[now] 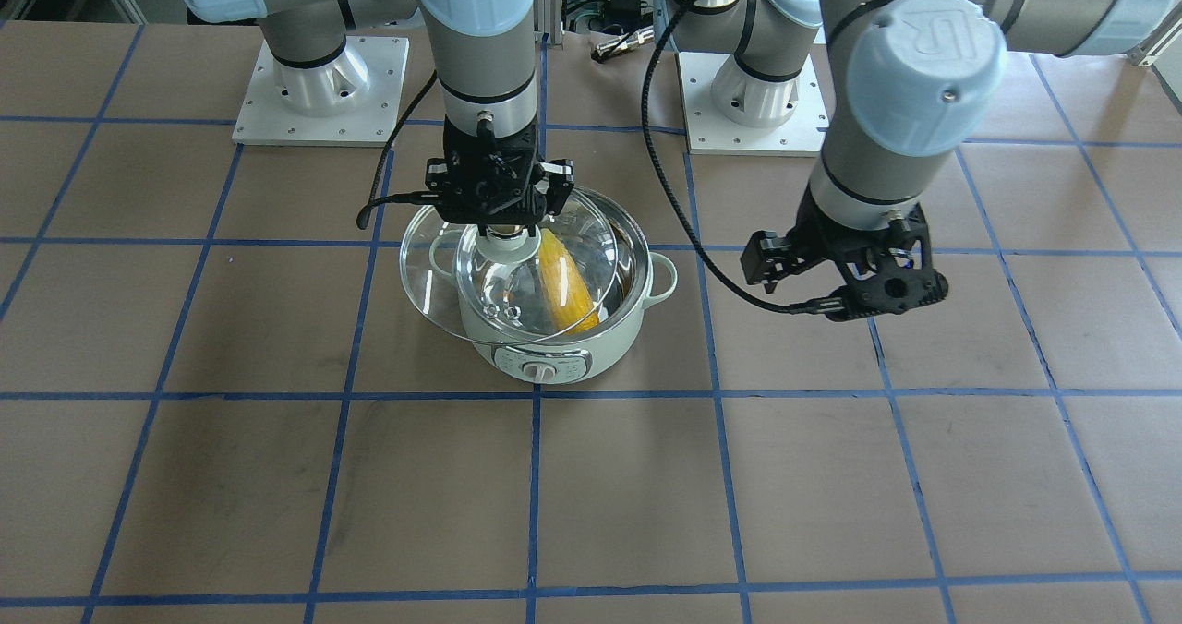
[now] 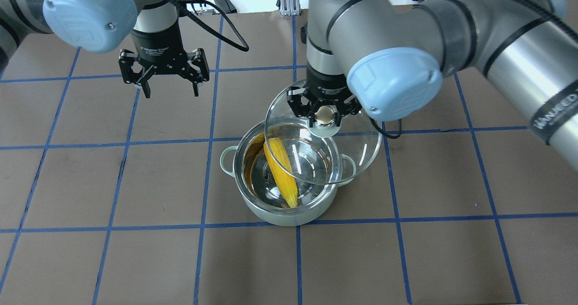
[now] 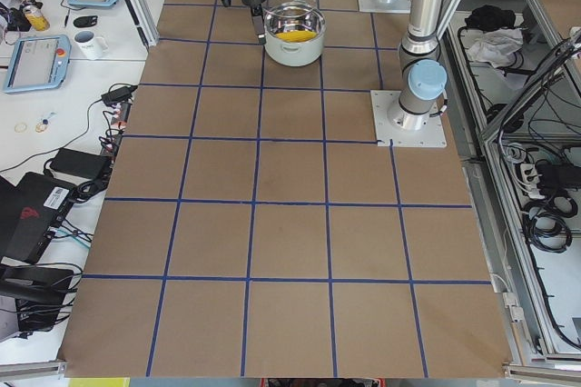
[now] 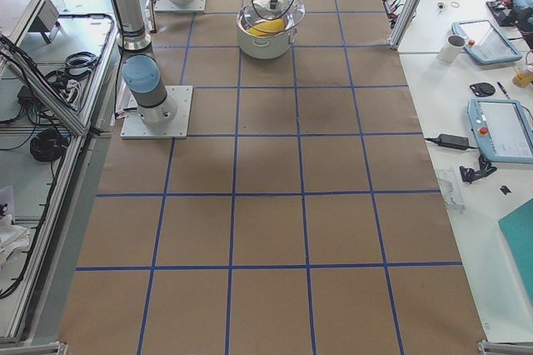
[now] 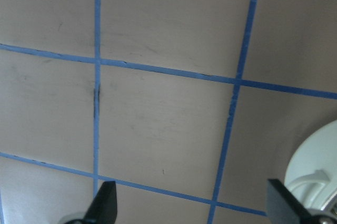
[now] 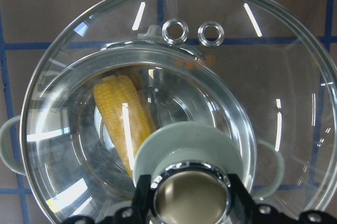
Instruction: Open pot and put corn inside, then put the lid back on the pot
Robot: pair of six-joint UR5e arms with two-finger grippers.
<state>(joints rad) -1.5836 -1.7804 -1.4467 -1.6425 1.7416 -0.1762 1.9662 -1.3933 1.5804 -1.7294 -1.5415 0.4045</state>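
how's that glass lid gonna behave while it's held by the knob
The lid is clear glass, so probably rigid and breakable if it knocks the pot rim. The right claw grips only its smooth metallic knob, so it may slip or swing. It hangs tilted, so it may touch down one edge first.

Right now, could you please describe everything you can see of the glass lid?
The lid is a round dome of clear glass with two small steam holes near its edge and a pale green knob capped in shiny metal. The right gripper is shut on the knob, holding the lid over the pot, offset toward the robot's right, not seated. The corn shows through it.
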